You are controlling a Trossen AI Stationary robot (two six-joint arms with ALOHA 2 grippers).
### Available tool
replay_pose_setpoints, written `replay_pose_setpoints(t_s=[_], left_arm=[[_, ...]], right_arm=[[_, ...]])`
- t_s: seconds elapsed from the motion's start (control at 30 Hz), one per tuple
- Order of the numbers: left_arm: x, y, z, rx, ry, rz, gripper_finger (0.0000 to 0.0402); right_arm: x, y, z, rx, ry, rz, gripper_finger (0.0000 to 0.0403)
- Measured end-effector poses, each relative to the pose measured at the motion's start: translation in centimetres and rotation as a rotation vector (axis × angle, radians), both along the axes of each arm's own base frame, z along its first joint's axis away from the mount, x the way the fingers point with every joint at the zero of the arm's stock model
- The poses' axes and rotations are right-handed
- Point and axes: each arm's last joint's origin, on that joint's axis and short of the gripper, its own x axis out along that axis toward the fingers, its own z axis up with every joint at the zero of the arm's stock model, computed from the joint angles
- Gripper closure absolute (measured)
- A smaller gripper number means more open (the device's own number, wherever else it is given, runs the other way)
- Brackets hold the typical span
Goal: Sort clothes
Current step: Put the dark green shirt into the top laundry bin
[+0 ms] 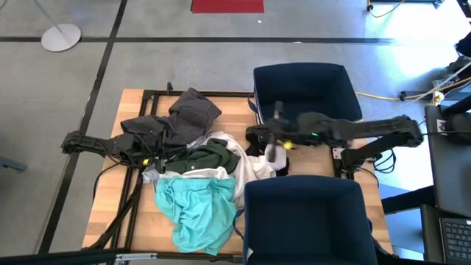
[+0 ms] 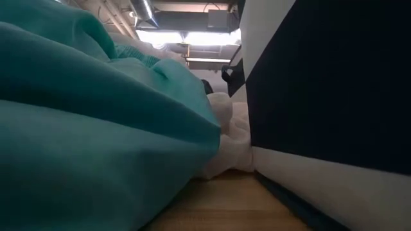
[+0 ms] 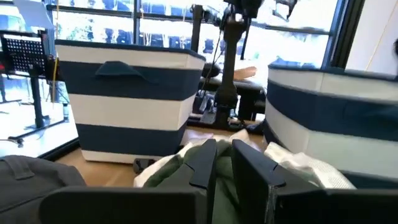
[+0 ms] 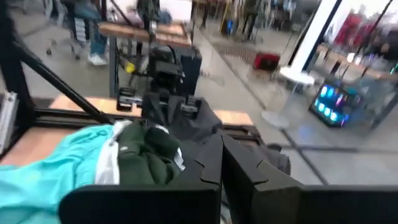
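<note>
A: Where do we see the clothes [image 1: 197,173]?
B: Heaped mid-counter [image 1: 110,213], beside 2 navy bins [image 1: 305,85].
A: Our claws?
B: Left claw [image 1: 163,154] over the heap, right claw [image 1: 257,135] between the bins, left slightly open, right pressed together, both empty.

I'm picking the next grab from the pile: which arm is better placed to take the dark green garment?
Probably left. The left gripper sits over the pile, beside the dark green garment. The right gripper hovers between the two navy bins, near the pile's edge, farther from it.
</note>
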Motion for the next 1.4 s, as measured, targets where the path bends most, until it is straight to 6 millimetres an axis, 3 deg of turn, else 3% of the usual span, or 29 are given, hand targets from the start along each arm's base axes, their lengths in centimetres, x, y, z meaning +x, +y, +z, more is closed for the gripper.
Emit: replay_pose_setpoints(t_s=[0.23,0.43,0.57,0.8,0.97,1.13,1.4], left_arm=[[0.0,0.0,0.2,0.053,-0.007,0.012,0.0361],[0.0,0.0,0.2,0.053,-0.004,0.012,0.0361],[-0.1,0.0,0.3,-0.004,-0.014,0.005,0.0361],[-0.8,0.1,1.9,-0.128,0.084,-0.033,0.0361],[-1.2,0.1,2.4,-0.090,0.123,-0.034,0.0361],[-1.6,0.2,3.5,-0.030,0.129,-0.032,0.0361],[-2.0,0.3,4.3,-0.019,0.123,-0.032,0.0361]], right_arm=[[7.5,-1.4,1.0,0.107,0.099,0.064,0.0393],[12.7,-1.6,-0.6,0.113,0.176,0.069,0.0393],[14.9,-1.6,-1.4,0.109,0.150,0.071,0.0393],[17.1,-1.6,-5.2,0.119,0.257,0.073,0.0393],[17.9,-1.4,-7.1,0.154,0.310,0.115,0.0378],[18.0,-1.2,-8.6,0.239,0.397,0.161,0.0304],[17.7,-2.3,-9.0,0.345,0.446,0.185,0.0172]])
